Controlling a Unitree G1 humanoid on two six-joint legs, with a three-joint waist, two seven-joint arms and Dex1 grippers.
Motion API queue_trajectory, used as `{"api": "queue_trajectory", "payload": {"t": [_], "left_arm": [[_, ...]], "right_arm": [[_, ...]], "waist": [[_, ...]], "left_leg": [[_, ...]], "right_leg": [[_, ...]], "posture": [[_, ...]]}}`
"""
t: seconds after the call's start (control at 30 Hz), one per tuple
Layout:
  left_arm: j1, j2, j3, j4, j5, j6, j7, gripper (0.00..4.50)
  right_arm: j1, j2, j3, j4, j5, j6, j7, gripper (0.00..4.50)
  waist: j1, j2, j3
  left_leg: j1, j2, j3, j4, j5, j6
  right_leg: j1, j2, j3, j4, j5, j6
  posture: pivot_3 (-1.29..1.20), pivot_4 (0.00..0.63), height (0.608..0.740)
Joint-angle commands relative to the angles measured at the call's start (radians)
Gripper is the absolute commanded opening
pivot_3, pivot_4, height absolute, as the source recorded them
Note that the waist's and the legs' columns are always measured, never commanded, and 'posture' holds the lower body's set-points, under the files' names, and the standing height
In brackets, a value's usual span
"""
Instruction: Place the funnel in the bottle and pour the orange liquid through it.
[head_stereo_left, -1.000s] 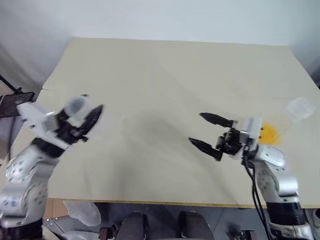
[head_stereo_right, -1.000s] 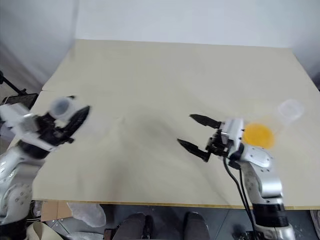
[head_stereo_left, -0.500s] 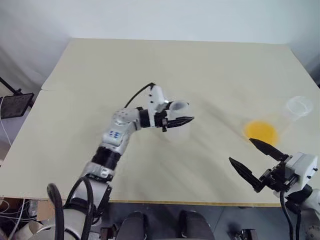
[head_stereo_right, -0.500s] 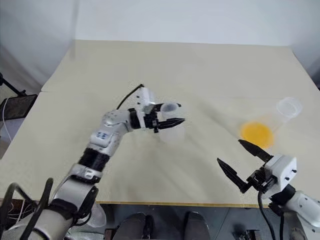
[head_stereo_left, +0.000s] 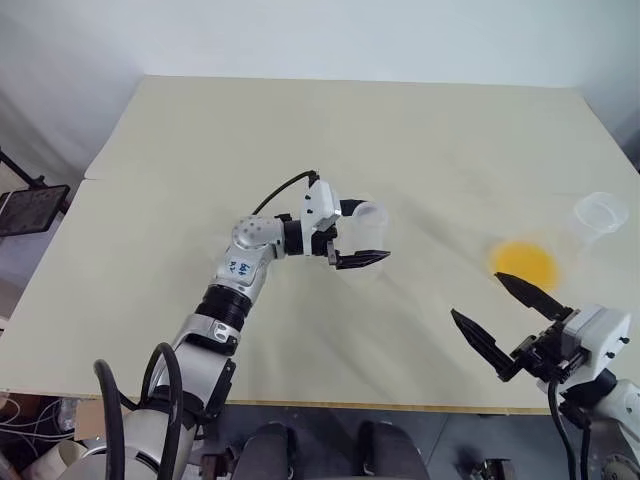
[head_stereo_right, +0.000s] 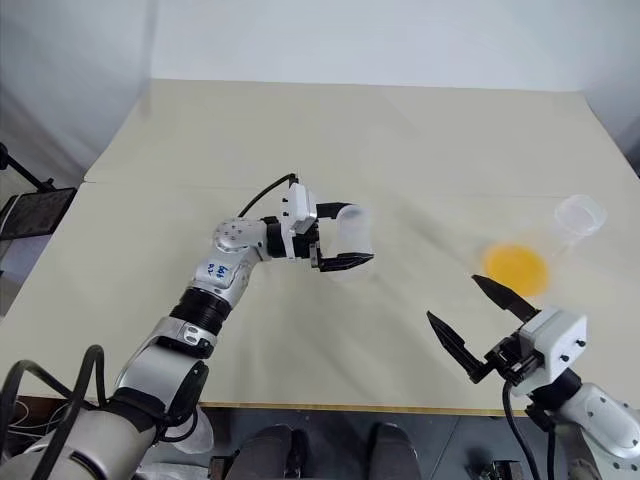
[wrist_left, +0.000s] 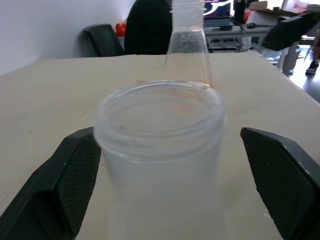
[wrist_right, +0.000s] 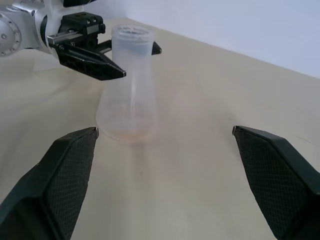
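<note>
Left claw (head_stereo_left: 372, 236) is open, its two black fingers spread to either side of the bottle's neck. The left wrist view shows a gap between each finger and the plastic, so nothing is gripped. The arm reaches in from the left, and the claw points level towards the right side of the desk (head_stereo_left: 300, 130).

The bottle (wrist_right: 128, 105) stands upright on its own near the middle of the pale desk. It is small and clear, with a wide rounded base, a narrow neck and an open round mouth. It looks empty.

Well apart from it, near the desk's right edge, stands a taller clear vessel (head_stereo_left: 598, 214) with an open mouth. The orange liquid (head_stereo_left: 524, 263) sits as a shallow pool at the bottom of this vessel. In the left wrist view the vessel rises directly behind the bottle's mouth.

The right claw (head_stereo_left: 478, 296) hangs above the desk's front right corner, just in front of the vessel. Its fingers are spread wide and hold nothing. It points towards the middle of the desk; its wrist view has the bottle straight ahead, with the left claw's fingers around the neck.
</note>
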Motion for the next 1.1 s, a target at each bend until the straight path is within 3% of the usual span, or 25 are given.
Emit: {"api": "queue_trajectory", "payload": {"t": [0.03,0.4,0.57,0.67,0.8,0.97,1.1], "left_arm": [[0.001,0.023,0.042,-0.038,-0.010,-0.020,-0.005,4.49],[0.066,0.202,0.200,-0.179,-0.086,-0.012,-0.051,4.49],[0.250,0.371,0.349,-0.397,-0.141,0.094,0.028,4.49],[0.425,0.415,0.441,-0.557,-0.186,0.176,0.097,4.49],[0.706,0.399,0.581,-0.762,-0.230,0.238,0.223,4.49],[1.066,0.270,0.749,-0.928,-0.252,0.223,0.364,4.49],[1.248,0.178,0.793,-0.974,-0.258,0.189,0.408,4.49]], "right_arm": [[-0.025,-0.017,0.006,0.013,0.002,-0.021,0.009,4.50],[-0.142,-0.048,0.065,0.087,0.006,-0.019,0.057,4.50],[-0.299,-0.092,0.157,0.132,0.031,0.022,0.130,4.50],[-0.386,-0.111,0.216,0.166,0.047,0.053,0.190,4.50],[-0.488,-0.122,0.292,0.207,0.067,0.089,0.272,4.50],[-0.572,-0.109,0.357,0.263,0.048,0.080,0.342,4.50],[-0.596,-0.107,0.369,0.294,0.040,0.073,0.366,4.50]], "waist": [[0.000,0.000,0.000],[-0.005,0.000,0.000],[-0.026,0.000,0.000],[-0.030,0.000,0.000],[-0.029,0.000,0.000],[-0.023,-0.002,-0.001],[-0.021,-0.003,-0.001]], "left_leg": [[0.000,0.000,0.000,0.000,0.000,0.000],[0.000,0.001,0.000,0.000,0.000,0.000],[0.001,0.002,-0.004,0.000,0.000,0.000],[0.002,0.004,-0.007,0.000,0.000,0.000],[0.001,0.006,-0.008,0.000,0.000,0.000],[0.002,0.005,-0.010,0.001,-0.001,0.001],[0.001,0.005,-0.011,0.001,-0.001,0.001]], "right_leg": [[0.000,0.000,0.000,0.000,0.000,0.000],[0.000,0.000,0.000,0.001,0.000,0.000],[-0.001,0.000,0.000,0.003,0.000,0.000],[-0.001,-0.001,0.000,0.004,0.000,0.000],[-0.001,-0.002,0.000,0.005,0.000,0.000],[0.001,-0.004,0.000,0.004,0.000,0.000],[0.002,-0.004,-0.002,0.002,0.000,0.000]], "posture": [[0.00,0.150,0.740],[0.00,0.150,0.740],[0.00,0.150,0.740],[0.00,0.150,0.740],[0.00,0.150,0.740],[0.00,0.150,0.740],[0.00,0.150,0.740]]}}
